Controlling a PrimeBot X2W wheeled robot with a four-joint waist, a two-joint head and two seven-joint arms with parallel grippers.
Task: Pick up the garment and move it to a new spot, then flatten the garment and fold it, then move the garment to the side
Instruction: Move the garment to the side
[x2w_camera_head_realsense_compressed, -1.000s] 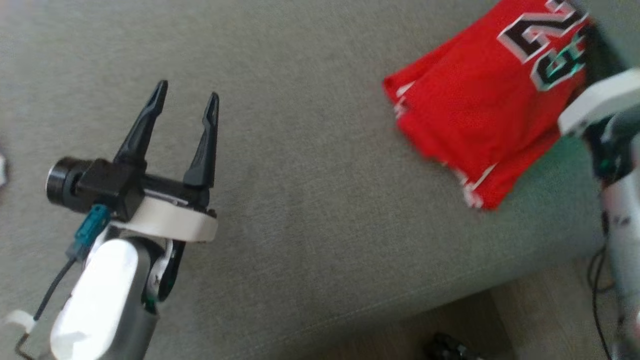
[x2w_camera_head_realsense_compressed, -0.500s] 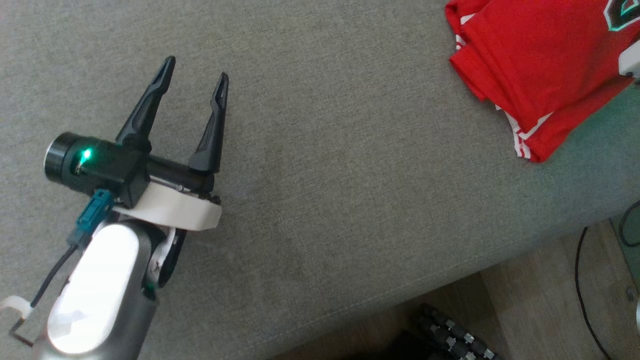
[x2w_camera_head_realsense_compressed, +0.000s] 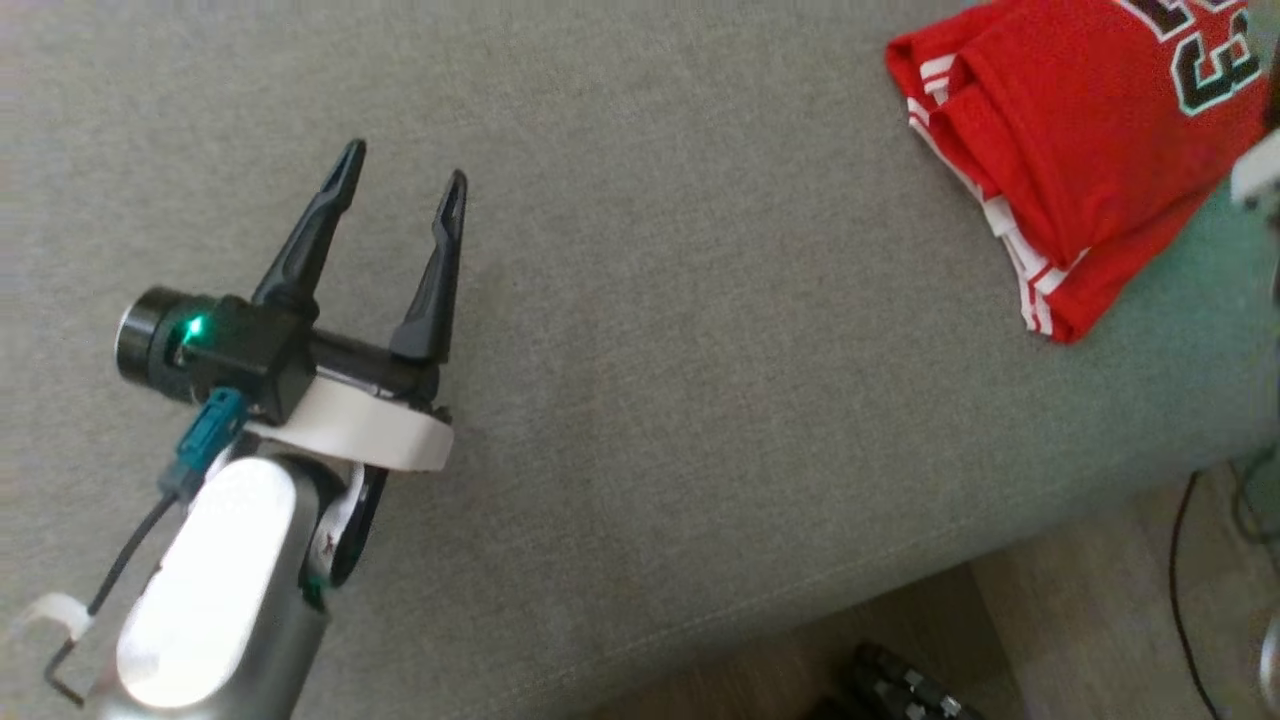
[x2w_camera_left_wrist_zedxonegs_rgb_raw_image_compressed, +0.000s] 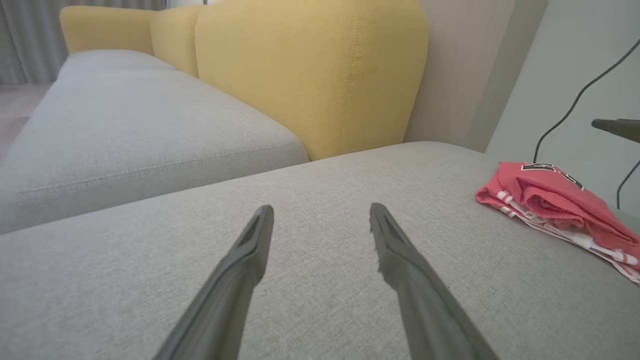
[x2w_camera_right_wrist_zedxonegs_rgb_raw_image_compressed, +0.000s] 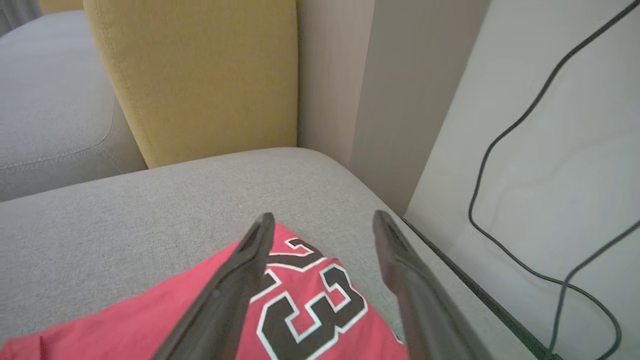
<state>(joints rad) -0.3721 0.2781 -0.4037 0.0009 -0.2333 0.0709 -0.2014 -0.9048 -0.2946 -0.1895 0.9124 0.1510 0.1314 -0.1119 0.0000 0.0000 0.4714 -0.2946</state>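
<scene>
The garment (x2w_camera_head_realsense_compressed: 1080, 150) is a red jersey with black-and-white numbers. It lies folded near the right end of the grey sofa seat (x2w_camera_head_realsense_compressed: 700, 350). My right gripper (x2w_camera_right_wrist_zedxonegs_rgb_raw_image_compressed: 324, 217) hovers just over the garment (x2w_camera_right_wrist_zedxonegs_rgb_raw_image_compressed: 310, 310), open, with the printed numbers showing between its two fingers and nothing held. A pale part of the right wrist (x2w_camera_head_realsense_compressed: 1258, 172) shows at the head view's right edge. My left gripper (x2w_camera_head_realsense_compressed: 403, 170) stands open over bare seat, far left of the garment. In the left wrist view the left gripper (x2w_camera_left_wrist_zedxonegs_rgb_raw_image_compressed: 320, 210) is open, and the garment (x2w_camera_left_wrist_zedxonegs_rgb_raw_image_compressed: 550, 200) lies at the right.
Yellow backrests (x2w_camera_left_wrist_zedxonegs_rgb_raw_image_compressed: 310, 75) rise behind the seat. A pale wall (x2w_camera_right_wrist_zedxonegs_rgb_raw_image_compressed: 550, 125) with a black cable (x2w_camera_right_wrist_zedxonegs_rgb_raw_image_compressed: 500, 150) stands close on the garment's right. The seat's front edge drops to a wooden floor (x2w_camera_head_realsense_compressed: 1080, 620), where a dark object (x2w_camera_head_realsense_compressed: 900, 685) lies.
The head camera has shifted, so the garment sits differently in the picture. My left gripper keeps its open pose. The right wrist has slid toward the right edge.
</scene>
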